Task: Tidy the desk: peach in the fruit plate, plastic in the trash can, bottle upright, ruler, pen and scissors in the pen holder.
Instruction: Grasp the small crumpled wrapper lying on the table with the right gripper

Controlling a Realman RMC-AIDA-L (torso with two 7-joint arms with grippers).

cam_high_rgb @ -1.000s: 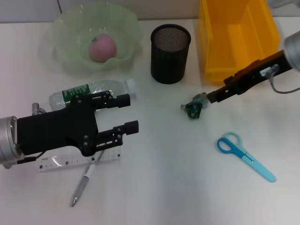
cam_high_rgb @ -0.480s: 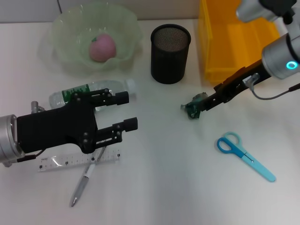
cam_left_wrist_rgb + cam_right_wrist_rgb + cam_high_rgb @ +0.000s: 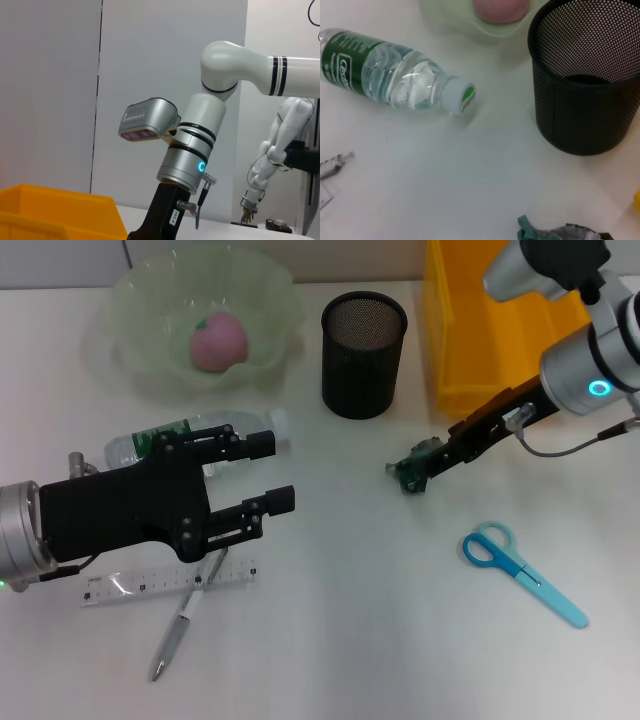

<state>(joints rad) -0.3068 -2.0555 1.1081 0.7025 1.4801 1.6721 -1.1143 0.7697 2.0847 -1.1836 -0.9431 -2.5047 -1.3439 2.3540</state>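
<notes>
The pink peach lies in the pale green fruit plate at the back left. The bottle lies on its side on the desk, partly under my left gripper, which hovers open above it. The ruler and the pen lie just nearer than that gripper. My right gripper reaches down to the crumpled green plastic and touches its right side. The plastic also shows in the right wrist view. The blue scissors lie at the right front.
The black mesh pen holder stands at the back centre. The yellow trash can stands right of it, behind the right arm. The right wrist view shows the bottle, the pen holder and the peach.
The right arm has swung in and lowered, bringing its gripper left onto the plastic. The left gripper has shifted only slightly.
</notes>
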